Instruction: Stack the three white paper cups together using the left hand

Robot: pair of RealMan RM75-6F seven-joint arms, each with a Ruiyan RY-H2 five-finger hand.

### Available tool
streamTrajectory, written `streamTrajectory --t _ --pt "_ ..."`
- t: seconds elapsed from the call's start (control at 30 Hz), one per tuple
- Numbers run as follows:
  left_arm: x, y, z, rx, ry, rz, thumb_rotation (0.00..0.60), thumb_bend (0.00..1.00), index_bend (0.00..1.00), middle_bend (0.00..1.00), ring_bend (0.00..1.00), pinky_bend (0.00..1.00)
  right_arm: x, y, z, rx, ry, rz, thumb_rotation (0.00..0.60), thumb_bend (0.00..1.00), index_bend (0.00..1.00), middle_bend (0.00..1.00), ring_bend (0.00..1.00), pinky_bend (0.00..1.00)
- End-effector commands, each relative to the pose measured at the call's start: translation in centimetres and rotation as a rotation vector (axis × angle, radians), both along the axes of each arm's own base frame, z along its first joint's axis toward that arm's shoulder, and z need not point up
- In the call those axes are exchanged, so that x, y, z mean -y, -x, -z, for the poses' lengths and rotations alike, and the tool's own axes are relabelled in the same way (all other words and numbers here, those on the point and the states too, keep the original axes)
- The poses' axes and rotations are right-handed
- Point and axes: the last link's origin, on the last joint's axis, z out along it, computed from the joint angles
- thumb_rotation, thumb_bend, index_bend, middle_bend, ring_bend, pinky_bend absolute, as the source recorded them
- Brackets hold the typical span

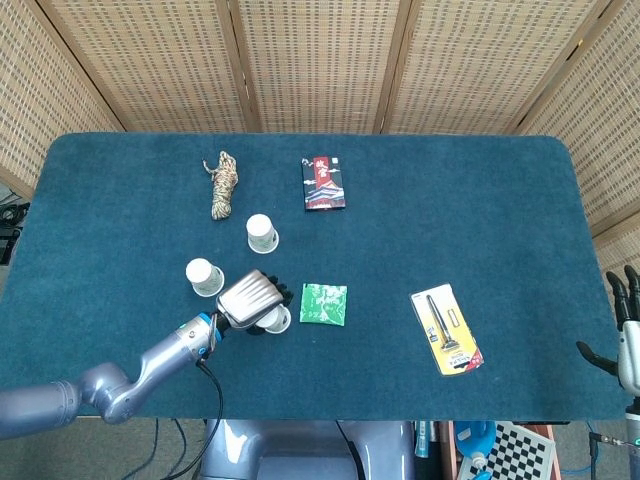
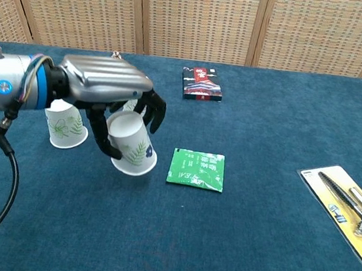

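Left robot hand (image 2: 104, 90) grips one white paper cup (image 2: 130, 144), fingers curled round its upper part; the cup is upside down, tilted, near the table's (image 1: 480, 200) front-left. Second cup (image 2: 65, 124) stands inverted just left of the hand, third cup (image 1: 261, 233) further back, mostly hidden behind the hand in the chest view. Green packet (image 2: 196, 169) just right of the held cup. Right robot hand (image 1: 622, 325) at the far right edge, off the table, fingers spread, holding nothing.
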Motion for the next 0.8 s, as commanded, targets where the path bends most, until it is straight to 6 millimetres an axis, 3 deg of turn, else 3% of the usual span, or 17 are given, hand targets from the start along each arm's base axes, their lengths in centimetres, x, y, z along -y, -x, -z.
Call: streamTrajectory --t 0.03,0.23,0.37,0.43,0.5,0.8 --pt "-1.2 -0.5 -3.0 0.035 -0.061 -0.025 0.6 0.12 0.43 0.49 0.43 0.56 0.0 0.0 0.0 -0.002 -0.003 0.002 0.6 0.0 0.02 0.0 0.0 0.0" --pt "-2.4 0.8 -8.1 0.018 -0.161 -0.076 0.6 0.12 0.43 0.49 0.43 0.56 0.0 0.0 0.2 -0.004 -0.012 0.001 0.6 0.0 0.02 0.0 0.0 0.0" --pt "-3.0 2.7 -10.1 0.008 -0.193 -0.151 0.6 0.12 0.43 0.48 0.43 0.55 0.1 0.0 0.5 -0.008 -0.025 0.004 0.6 0.0 0.02 0.0 0.0 0.0" --pt "-3.2 3.6 -10.7 0.012 -0.194 -0.192 0.6 0.12 0.43 0.48 0.43 0.55 0.1 -0.1 0.6 -0.01 -0.026 0.003 0.6 0.0 0.02 0.0 0.0 0.0" --pt "-3.7 6.1 -11.2 0.002 -0.183 -0.28 0.6 0.12 0.43 0.47 0.43 0.55 0.2 -0.2 0.9 -0.013 -0.038 -0.003 0.6 0.0 0.02 0.0 0.0 0.0" --pt "-4.2 8.9 -11.0 -0.008 -0.155 -0.324 0.6 0.12 0.43 0.45 0.41 0.54 0.1 -0.4 1.0 -0.011 -0.036 -0.007 0.6 0.0 0.02 0.0 0.0 0.0"
